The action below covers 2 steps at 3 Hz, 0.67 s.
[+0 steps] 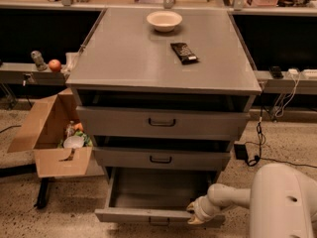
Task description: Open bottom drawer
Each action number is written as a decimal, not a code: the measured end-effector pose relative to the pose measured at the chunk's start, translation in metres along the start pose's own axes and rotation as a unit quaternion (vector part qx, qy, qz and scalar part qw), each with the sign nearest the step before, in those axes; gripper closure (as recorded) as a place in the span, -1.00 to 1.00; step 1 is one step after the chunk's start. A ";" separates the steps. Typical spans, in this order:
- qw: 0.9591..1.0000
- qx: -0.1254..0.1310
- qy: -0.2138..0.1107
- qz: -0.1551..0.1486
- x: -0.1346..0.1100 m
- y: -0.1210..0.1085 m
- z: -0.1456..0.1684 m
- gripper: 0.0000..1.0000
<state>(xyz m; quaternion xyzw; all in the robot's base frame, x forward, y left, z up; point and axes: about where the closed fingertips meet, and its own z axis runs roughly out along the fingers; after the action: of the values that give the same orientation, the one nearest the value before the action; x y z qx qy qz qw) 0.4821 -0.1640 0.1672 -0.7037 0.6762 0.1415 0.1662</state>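
We see the bottom drawer (143,215) at the foot of the grey metal cabinet, standing well out from the carcass, so that its bare grey inside shows from above. Its narrow front panel lies close to the lower edge of the view, and the handle at its centre is hard to make out.

The tool (196,215) sits at the right part of that front panel, touching its top edge, with its pale tip against the panel's face. The tool is closed, but we cannot tell whether it grips the panel or only rests on it. The white arm (232,196) reaches in from the right, low to the floor, and joins the robot's rounded white body (285,202) in the lower right corner.

Above the bottom drawer, the middle drawer (161,158) and the top drawer (161,122) each stand slightly out, each with a dark loop handle at centre.

On the worktop (124,58) a pale bowl (164,20) stands near the back edge, and a dark snack packet (184,52) lies flat just in front of it, to the right, apart from it.

To the left of the cabinet, an open cardboard box (52,138) sits on the speckled floor with small items inside. On the ledge above it we see a red apple (54,65). To the right, cables (258,133) hang down to a black adapter (240,150) on the floor.
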 end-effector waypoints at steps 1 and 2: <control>1.000 0.000 0.000 0.000 0.003 0.000 -0.001 1.00; 1.000 -0.010 -0.010 0.004 0.004 0.013 0.002 1.00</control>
<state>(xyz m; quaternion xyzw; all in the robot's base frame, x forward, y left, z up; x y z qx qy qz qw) 0.4693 -0.1671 0.1633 -0.7013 0.6758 0.1559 0.1649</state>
